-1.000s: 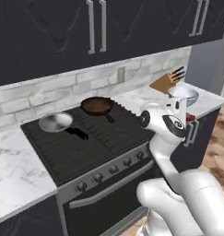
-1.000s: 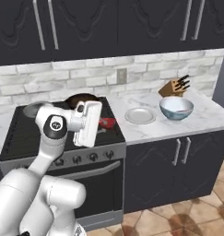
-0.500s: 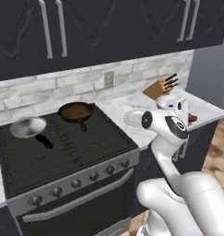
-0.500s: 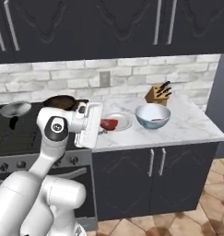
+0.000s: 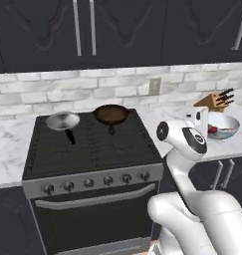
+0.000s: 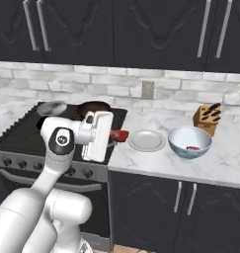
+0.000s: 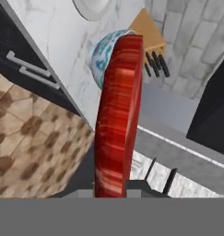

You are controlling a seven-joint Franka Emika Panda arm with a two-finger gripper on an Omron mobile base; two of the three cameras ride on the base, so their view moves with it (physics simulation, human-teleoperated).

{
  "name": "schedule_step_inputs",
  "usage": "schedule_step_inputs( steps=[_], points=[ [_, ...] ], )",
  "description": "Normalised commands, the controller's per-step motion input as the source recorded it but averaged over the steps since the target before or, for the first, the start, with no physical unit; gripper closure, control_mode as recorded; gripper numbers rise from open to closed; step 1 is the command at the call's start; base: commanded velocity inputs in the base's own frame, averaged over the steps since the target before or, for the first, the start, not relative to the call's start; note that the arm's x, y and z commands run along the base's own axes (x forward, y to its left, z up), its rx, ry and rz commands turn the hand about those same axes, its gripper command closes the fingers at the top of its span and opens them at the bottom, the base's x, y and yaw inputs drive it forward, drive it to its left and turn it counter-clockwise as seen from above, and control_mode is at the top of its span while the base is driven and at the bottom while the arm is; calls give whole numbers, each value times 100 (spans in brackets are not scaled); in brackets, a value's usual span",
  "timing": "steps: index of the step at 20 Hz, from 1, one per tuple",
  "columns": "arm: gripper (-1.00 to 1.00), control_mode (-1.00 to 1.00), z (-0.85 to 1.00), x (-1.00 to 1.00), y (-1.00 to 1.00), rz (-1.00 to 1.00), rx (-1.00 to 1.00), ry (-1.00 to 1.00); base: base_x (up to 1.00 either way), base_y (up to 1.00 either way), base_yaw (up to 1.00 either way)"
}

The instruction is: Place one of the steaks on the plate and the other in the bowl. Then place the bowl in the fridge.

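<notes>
My gripper [image 6: 114,136] is shut on one of the steaks [image 6: 120,135], a red slab held edge-on just above the counter's left end, beside the stove. In the hand view the steak [image 7: 118,115] rises between the fingertips of the gripper [image 7: 111,191]. The pale plate [image 6: 147,140] lies bare just right of the held steak. Further right stands the bowl [image 6: 189,142] with the other steak [image 6: 193,147] inside. The bowl [image 5: 224,127] sits just beyond my hand in the left base view. Behind the steak, the hand view shows the bowl [image 7: 100,57] and plate [image 7: 90,7]. The fridge is out of view.
A knife block [image 6: 208,116] stands behind the bowl against the brick wall. On the black stove [image 5: 92,144] sit a grey pan [image 5: 62,121] and a dark pan [image 5: 111,114]. Dark cabinets hang above and stand below the marble counter [image 6: 225,163].
The whole picture slid left and then back right, so the base has moved. The steak has stayed between the shut fingers throughout.
</notes>
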Motion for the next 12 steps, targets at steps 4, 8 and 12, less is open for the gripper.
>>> schedule_step_inputs(
  steps=[4, 8, 12],
  points=[
    [100, 100, 0, 0, 0, 0, 0, 0, 0, -94, 57],
    [100, 100, 0, 0, 0, 0, 0, 0, 0, -67, 50],
    [100, 100, 0, 0, 0, 0, 0, 0, 14, -35, 39]
  ],
)
